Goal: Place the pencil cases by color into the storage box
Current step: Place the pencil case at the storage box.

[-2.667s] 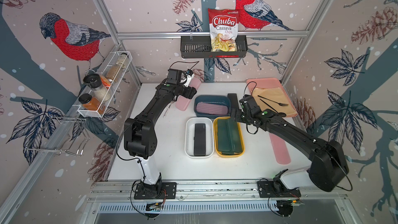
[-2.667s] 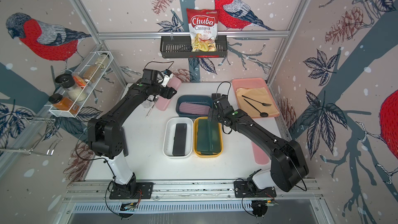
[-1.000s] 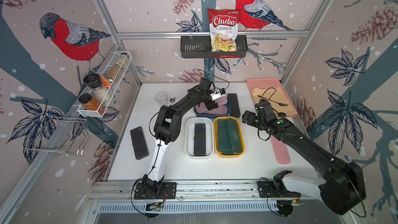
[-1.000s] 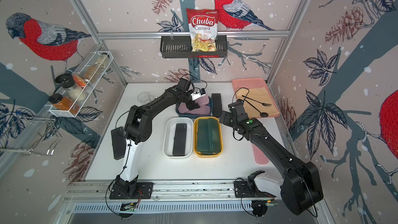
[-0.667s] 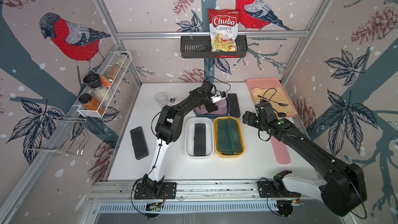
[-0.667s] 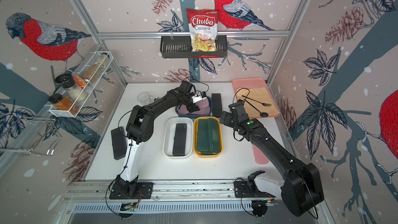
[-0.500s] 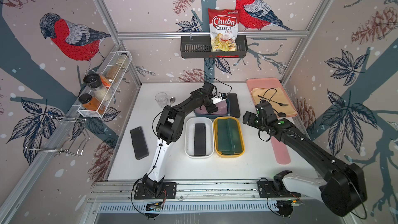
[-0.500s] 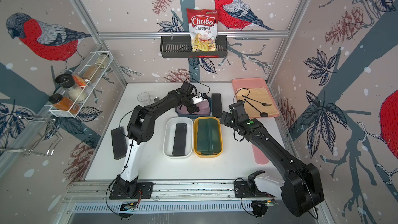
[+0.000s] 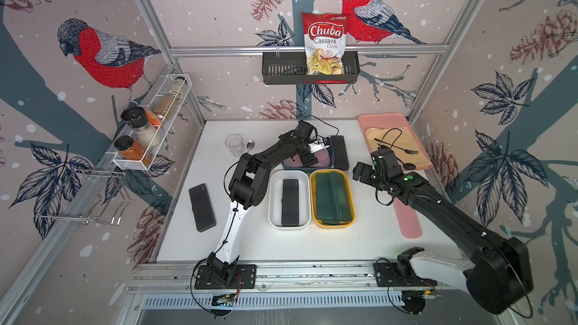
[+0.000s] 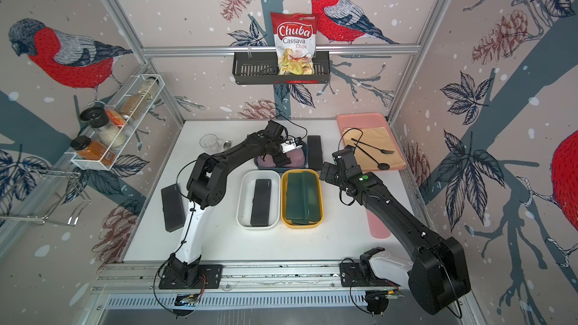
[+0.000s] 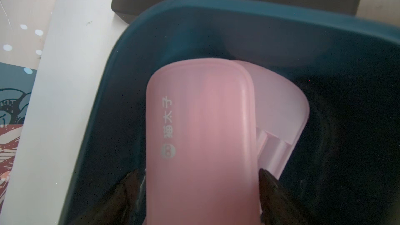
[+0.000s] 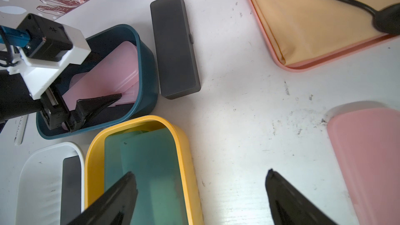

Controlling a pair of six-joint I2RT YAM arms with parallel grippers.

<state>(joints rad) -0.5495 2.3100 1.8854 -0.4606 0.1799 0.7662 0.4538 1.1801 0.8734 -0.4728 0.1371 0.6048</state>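
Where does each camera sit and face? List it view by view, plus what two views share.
Top views: high at the front, looking down over the table; left arm and right arm show whole.
Left wrist: on the left arm, looking into the blue tub at a pink case; left jaws flank the case.
Right wrist: on the right arm, looking down at the yellow tub and table; right jaws show, open.
Shared: both wrist views show the blue tub and the black case beside it.
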